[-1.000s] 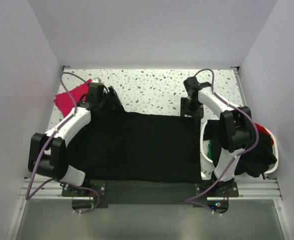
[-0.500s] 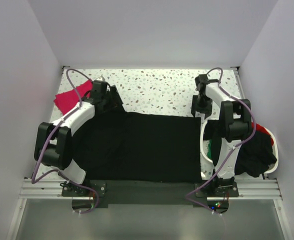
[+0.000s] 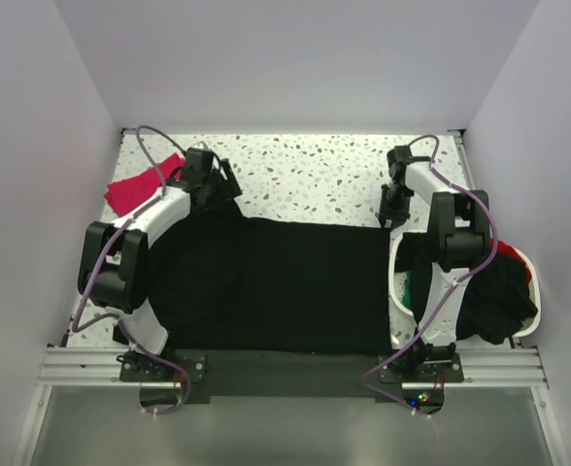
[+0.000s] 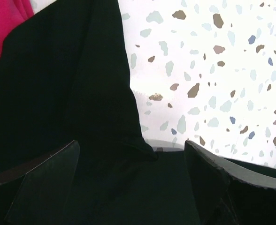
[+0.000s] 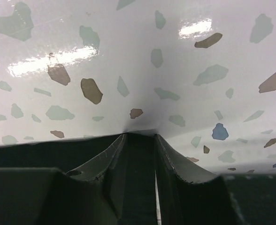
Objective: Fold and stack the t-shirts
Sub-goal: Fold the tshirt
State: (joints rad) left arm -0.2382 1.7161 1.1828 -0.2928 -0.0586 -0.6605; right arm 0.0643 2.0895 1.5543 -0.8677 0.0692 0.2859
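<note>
Two white-and-black arms, left arm (image 3: 159,216) and right arm (image 3: 423,183), each tipped with a dark claw.
Behind the left claw (image 4: 132,154) and the right claw (image 5: 140,140), smooth white shells alternate with blocky black joint housings. A thin purple cable (image 3: 140,144) trails from just behind each claw. The claw fingers (image 4: 44,180) are matte dark-grey wedges with flat faces and bevelled edges.

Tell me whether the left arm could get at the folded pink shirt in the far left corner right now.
Probably yes. The left gripper is open over the black shirt at its sleeve, right beside the pink shirt, with nothing standing between them; only the black sleeve overlaps its edge.
</note>
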